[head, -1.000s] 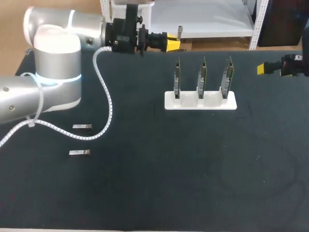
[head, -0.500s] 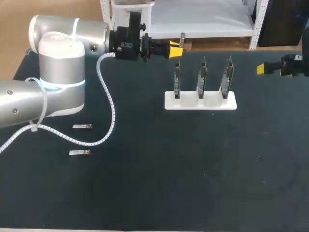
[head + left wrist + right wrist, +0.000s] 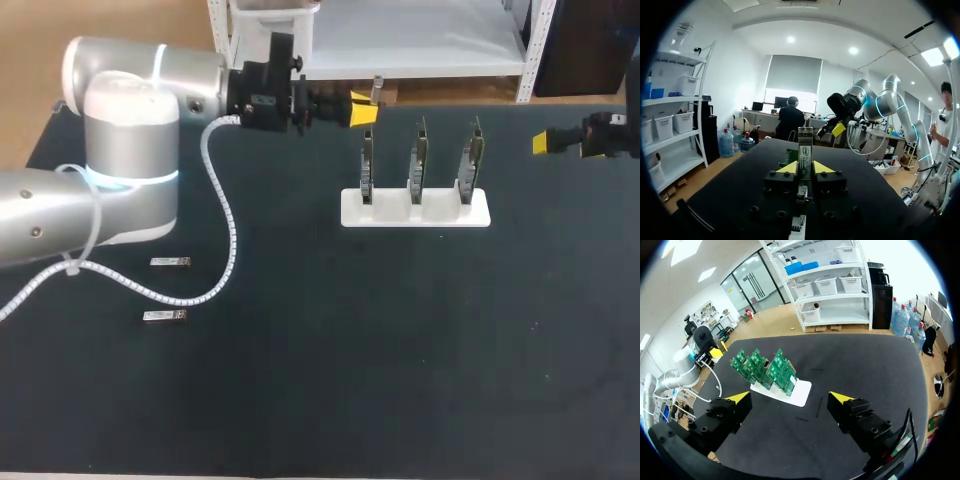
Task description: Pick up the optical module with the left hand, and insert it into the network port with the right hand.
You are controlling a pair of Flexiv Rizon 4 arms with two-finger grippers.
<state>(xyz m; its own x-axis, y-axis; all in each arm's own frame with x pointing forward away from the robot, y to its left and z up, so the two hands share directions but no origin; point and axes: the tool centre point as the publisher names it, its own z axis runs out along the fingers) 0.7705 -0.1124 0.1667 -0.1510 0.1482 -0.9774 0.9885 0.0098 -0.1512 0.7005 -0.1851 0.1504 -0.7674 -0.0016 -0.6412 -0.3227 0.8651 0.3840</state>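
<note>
My left gripper (image 3: pixel 362 109) hangs over the table's far edge, just left of the white rack (image 3: pixel 415 209), and is shut on an optical module (image 3: pixel 377 86). In the left wrist view the silver module (image 3: pixel 805 150) stands upright between the yellow tips of that gripper (image 3: pixel 805 168). The rack holds three upright green network boards (image 3: pixel 417 155). At the far right of the table my right gripper (image 3: pixel 548 142) is open and holds nothing. In the right wrist view its open gripper (image 3: pixel 790 399) faces the boards (image 3: pixel 771 369) from a distance.
Two more optical modules (image 3: pixel 170 262) (image 3: pixel 164 316) lie flat on the black table at the left. My left arm's white cable (image 3: pixel 222 210) loops down over the table near them. The black table surface (image 3: pixel 400 350) spreads in front of the rack.
My left arm has moved down a little with the module, bringing its gripper closer to the rack's left board. The right arm has stayed put.
</note>
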